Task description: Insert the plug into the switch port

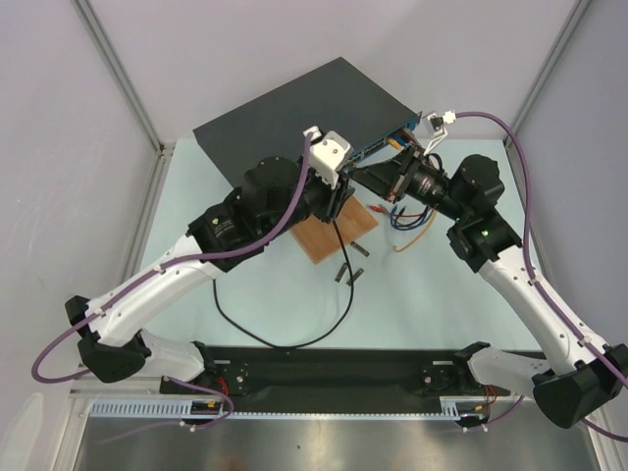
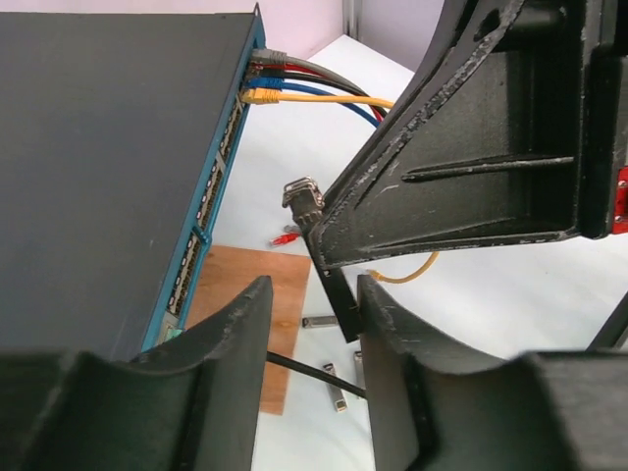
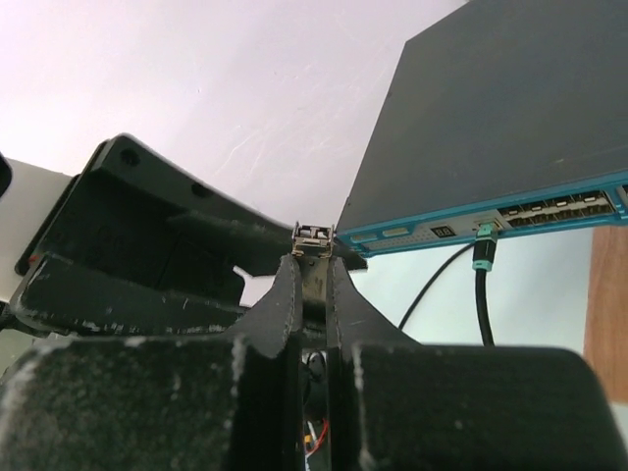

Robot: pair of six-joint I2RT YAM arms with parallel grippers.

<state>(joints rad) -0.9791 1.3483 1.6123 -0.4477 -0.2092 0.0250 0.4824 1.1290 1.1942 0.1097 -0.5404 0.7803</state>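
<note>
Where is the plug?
In the right wrist view, the plug sits pinched in the right gripper, just left of the switch, near its teal front corner.

Board [image 1: 359, 224] before switch [image 1: 304, 103], cables [image 2: 314, 96] in its right end, plug [image 3: 312, 235] seemingly nearby

Cables [image 2: 324, 96] at far end of switch [image 2: 98, 147]

At twelve o'clock well above the table [image 1: 442, 294]: the switch [image 1: 304, 108], a large black metal box, its narrow teal-blue port face turned toward five o'clock. Near that face but apart from it, raised off the table: the plug [image 3: 314, 235], small, silver-tipped, pinched in the right gripper [image 3: 314, 280].
</note>
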